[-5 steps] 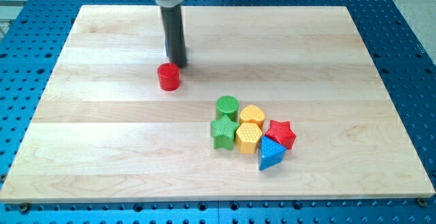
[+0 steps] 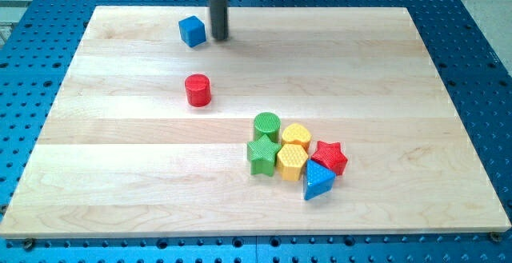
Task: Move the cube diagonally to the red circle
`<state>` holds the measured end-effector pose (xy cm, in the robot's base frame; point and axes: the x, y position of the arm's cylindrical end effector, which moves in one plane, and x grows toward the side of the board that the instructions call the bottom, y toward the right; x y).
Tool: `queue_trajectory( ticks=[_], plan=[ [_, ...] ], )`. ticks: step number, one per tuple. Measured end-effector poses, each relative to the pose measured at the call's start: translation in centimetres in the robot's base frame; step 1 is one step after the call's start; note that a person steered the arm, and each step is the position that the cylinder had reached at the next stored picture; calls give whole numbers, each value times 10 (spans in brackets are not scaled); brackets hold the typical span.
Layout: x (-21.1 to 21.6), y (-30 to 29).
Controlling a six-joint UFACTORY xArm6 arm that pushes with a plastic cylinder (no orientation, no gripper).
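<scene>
Blue cube (image 2: 192,31) just left of my tip (image 2: 218,38), red cylinder (image 2: 198,90) below

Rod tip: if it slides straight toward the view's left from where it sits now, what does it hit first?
Most likely the blue cube. My tip sits just to its right, apart from it, at about the same depth. The red cylinder lies well below that line.

The counter (image 2: 120,159) is made of pale wood boards with a visible grain and a smooth, faintly satin finish. It is laid on a blue metal plate (image 2: 480,71) perforated with rows of holes. The rod (image 2: 217,7) is seen as dark and matt. The blue cube (image 2: 192,30) and red cylinder (image 2: 198,89) look like smooth plastic; a ribbed, textured top is shown on the yellow hexagon (image 2: 292,161).
</scene>
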<state>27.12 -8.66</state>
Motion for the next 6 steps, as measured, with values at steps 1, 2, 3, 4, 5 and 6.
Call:
queue_trajectory(
  ticks=[1,2,3,4,5,6],
  plan=[
    [-8,-66],
    [26,-66],
    [55,-43],
    [52,-91],
    [36,-114],
    [9,-114]
  ],
)
